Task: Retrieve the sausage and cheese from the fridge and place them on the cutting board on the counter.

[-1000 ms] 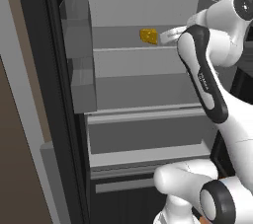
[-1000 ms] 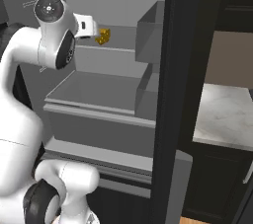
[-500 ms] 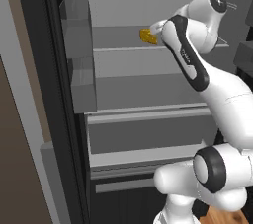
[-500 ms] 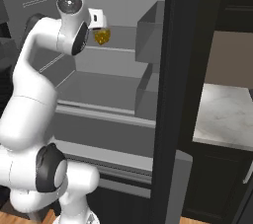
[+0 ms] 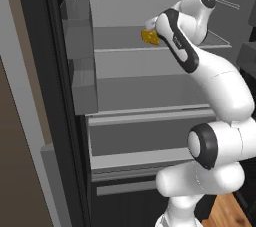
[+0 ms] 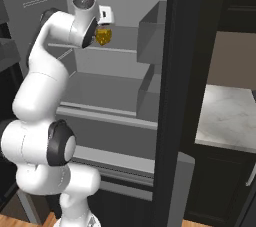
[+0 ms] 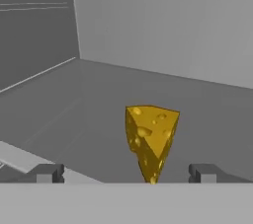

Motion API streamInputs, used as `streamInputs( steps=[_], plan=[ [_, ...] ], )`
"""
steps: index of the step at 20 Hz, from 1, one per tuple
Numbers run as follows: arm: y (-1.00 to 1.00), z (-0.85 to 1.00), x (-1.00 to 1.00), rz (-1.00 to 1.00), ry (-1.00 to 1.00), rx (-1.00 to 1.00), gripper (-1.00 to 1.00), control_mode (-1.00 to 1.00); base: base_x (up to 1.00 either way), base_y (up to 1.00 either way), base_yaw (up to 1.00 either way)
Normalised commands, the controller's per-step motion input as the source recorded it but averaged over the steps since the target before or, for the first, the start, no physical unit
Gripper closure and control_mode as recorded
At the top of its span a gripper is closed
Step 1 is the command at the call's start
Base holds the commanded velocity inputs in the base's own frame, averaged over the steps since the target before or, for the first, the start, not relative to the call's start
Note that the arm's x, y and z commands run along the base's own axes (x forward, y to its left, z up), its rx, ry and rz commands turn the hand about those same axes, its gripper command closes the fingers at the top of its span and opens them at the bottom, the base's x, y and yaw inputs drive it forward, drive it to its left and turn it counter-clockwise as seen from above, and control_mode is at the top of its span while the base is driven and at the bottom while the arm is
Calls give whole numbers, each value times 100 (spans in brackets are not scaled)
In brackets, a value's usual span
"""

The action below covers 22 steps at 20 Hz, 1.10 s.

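Inside the open fridge (image 5: pixel 150 86), on its upper shelf (image 7: pixel 89 104), sits the cheese (image 7: pixel 150 138), a bright yellow wedge pitted with holes, lying flat with its narrow point towards the tool. From the hand view the tool (image 7: pixel 126 173) is released: its 2 dark fingertips (image 7: pixel 47 172) stand wide apart, 1 on each side of the wedge and touching nothing, with the cheese between them and just beyond.

That gap cannot be read from the base cameras. From the left base view the arm's dark-banded forearm covers the hand, and the cheese (image 5: pixel 149 36) peeks out as a small yellow patch beside it at the shelf's front edge. From the right base view the cheese (image 6: pixel 103 35) shows just under the white wrist, and past the black fridge door edge lies the bench (image 6: pixel 227 116), a white-grey marbled stone slab over black cabinets.

Smooth matte light grey lines the fridge walls and shelves; boxy grey door bins (image 5: pixel 80 61) hang on the door in the left base view.
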Motion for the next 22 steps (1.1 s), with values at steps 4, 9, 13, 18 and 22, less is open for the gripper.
streamInputs(
  steps=[4,9,13,18,22],
  plan=[
    [0,-2,38,0,6,0,-100,-100,0,0,0],
    [0,-25,7,0,6,0,-100,-100,0,0,0],
    [0,-25,10,0,4,0,-100,-100,0,0,0],
    [1,-24,21,0,0,0,-100,-100,0,0,0],
    [0,-3,40,0,0,0,-100,-100,0,0,0]
  ],
)
